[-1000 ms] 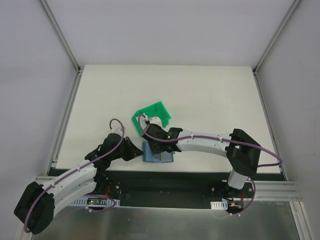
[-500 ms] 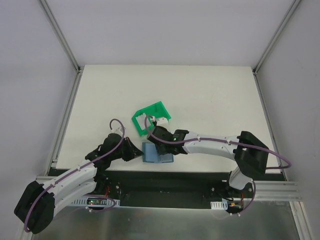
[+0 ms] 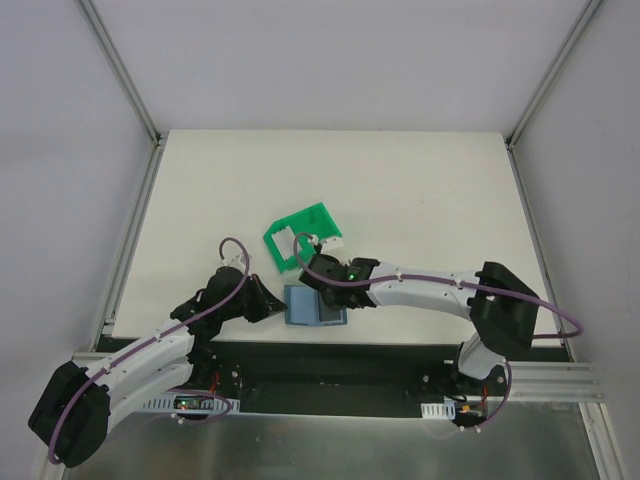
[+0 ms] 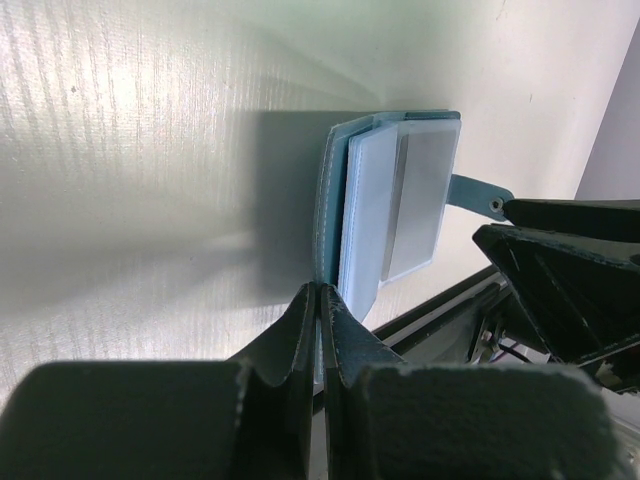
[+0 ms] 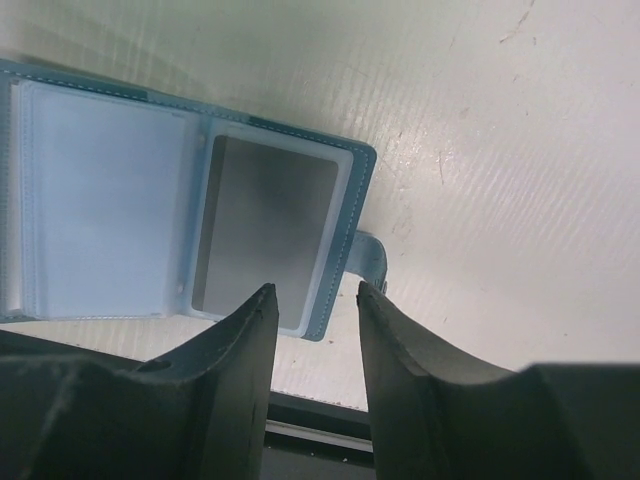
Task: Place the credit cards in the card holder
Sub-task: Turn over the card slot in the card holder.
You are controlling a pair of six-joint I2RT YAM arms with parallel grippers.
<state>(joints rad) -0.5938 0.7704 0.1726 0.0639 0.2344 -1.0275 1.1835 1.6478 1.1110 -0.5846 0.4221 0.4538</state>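
- Overhead: the holder (image 3: 312,306) lies open on the tabletop (image 3: 420,200) at its near edge, just below the bin (image 3: 300,232). The left end effector (image 3: 272,303) is at its left edge and the right end effector (image 3: 320,281) above its far side.
- Left wrist: fingers (image 4: 300,330) are closed tight, tips meeting at the cover edge. Pinching or only pressing, cannot tell. A grey card (image 4: 425,200) sits in the far pocket.
- Right wrist: fingers (image 5: 245,330) are part-way apart with nothing between them, hovering over that card (image 5: 265,230), which looks fully seated. The snap tab (image 5: 372,262) is just beside one tip.
- Judgement: lift the right straight up, clear of the tab, and hold the left steady so the leaves stay flat.
- Versus a second ago: the right arm has drawn back off the holder, so more of it shows. The left is unchanged.
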